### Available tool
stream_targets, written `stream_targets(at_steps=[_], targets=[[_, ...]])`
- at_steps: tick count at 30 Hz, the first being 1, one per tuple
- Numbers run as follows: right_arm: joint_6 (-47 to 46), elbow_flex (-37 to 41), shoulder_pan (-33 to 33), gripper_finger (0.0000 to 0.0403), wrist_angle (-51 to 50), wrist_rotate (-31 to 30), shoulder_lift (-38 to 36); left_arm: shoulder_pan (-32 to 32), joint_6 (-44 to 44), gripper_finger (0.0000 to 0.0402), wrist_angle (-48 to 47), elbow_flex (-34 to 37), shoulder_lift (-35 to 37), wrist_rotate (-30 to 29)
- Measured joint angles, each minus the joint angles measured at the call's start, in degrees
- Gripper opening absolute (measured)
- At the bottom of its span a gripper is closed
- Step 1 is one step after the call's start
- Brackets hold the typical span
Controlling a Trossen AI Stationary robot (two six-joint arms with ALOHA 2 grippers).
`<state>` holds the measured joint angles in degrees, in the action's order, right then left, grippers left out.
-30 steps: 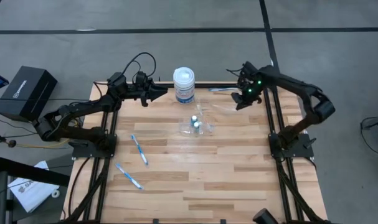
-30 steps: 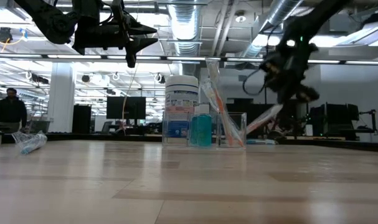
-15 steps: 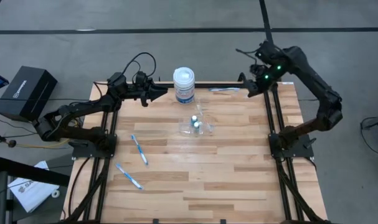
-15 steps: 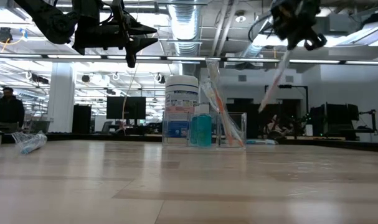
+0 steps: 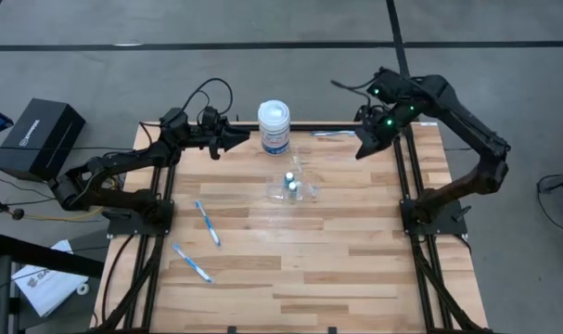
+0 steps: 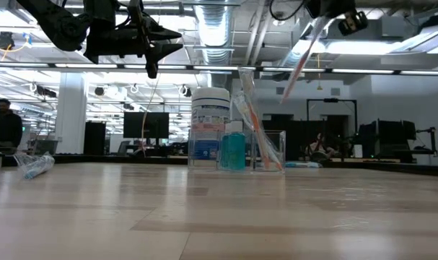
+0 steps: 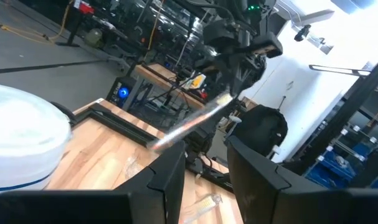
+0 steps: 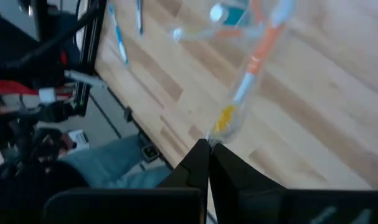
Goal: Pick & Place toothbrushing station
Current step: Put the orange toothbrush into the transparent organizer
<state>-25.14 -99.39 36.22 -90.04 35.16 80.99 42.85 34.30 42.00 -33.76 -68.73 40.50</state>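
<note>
The see-through holder [image 5: 298, 182] stands mid-table with two small white-capped teal bottles by it. In the low view an orange-and-white brush [image 6: 249, 115] leans in the holder [image 6: 269, 153]. Two blue-and-white toothbrushes [image 5: 207, 224] [image 5: 191, 262] lie flat at the near left, and another [image 5: 329, 134] lies by the far edge. My right gripper [image 5: 364, 148] is high above the far right, shut on an orange-and-white toothbrush in a clear wrapper [image 6: 299, 58]. My left gripper [image 5: 241, 138] is open and empty, in the air left of the white jar [image 5: 274, 126]. My right gripper pinches one end of the wrapped toothbrush [image 8: 217, 132] between its two shut fingers, coming from above. The brush hangs slanting below the fingers, its free end [image 6: 282, 92] lifted well clear of the table.
The white jar with a blue label [image 6: 210, 124] stands just behind the holder at the far edge. Black frame rails run along the table's left and right sides [image 5: 406, 186]. Bare wood lies across the near half [image 5: 300, 269].
My right gripper has risen from close to the table at the far right to high above it, carrying the wrapped toothbrush. The brush's low end was down near the tabletop and now hangs clear, slanting under the gripper. The left arm has kept still.
</note>
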Motion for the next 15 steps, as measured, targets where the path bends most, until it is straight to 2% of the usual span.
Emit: stream_targets(at_steps=[8,15], targets=[[-4.7,0.0,-7.5,0.0000,0.0,1.6,0.0,0.0,-0.5,0.0115,0.0,0.0,0.0,0.1],[-4.6,0.0,-9.3,0.0000,0.0,1.7,2.0,0.0,-1.1,0.0115,0.0,0.0,0.0,0.1]])
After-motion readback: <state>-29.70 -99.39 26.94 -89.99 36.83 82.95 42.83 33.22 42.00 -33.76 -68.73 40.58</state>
